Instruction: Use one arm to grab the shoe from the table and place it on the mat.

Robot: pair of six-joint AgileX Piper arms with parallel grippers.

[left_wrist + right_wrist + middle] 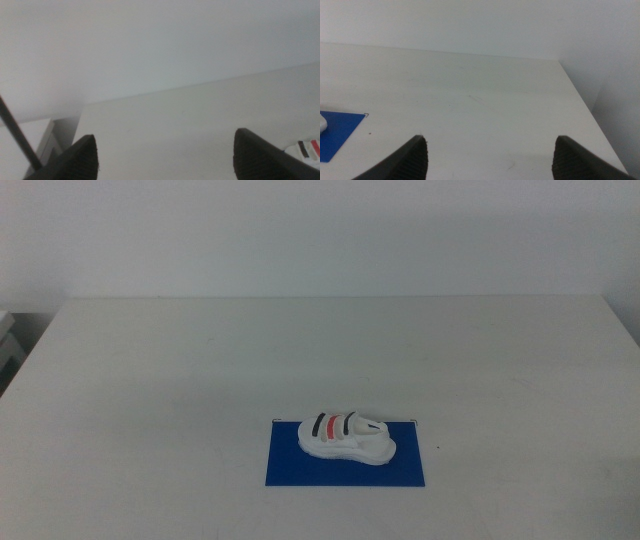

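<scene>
— What's on the middle camera?

— I see the shoe lying on the mat, which sits flat on the table toward the near edge. The shoe is on its sole, black, red and black straps up, most of it inside the blue rectangle and toward the mat's far side. Neither arm shows in this view.

— And the left wrist?

— My left gripper has its jaws spread wide with nothing between them, only bare tabletop. A sliver of the shoe, straps just showing, peeks past one jaw at the frame's edge. A thin dark cable crosses by the other jaw.

— Right wrist?

— The right gripper is likewise parted wide and empty, over white table. A corner of the mat is visible off to one side, well apart from the jaws.
</scene>
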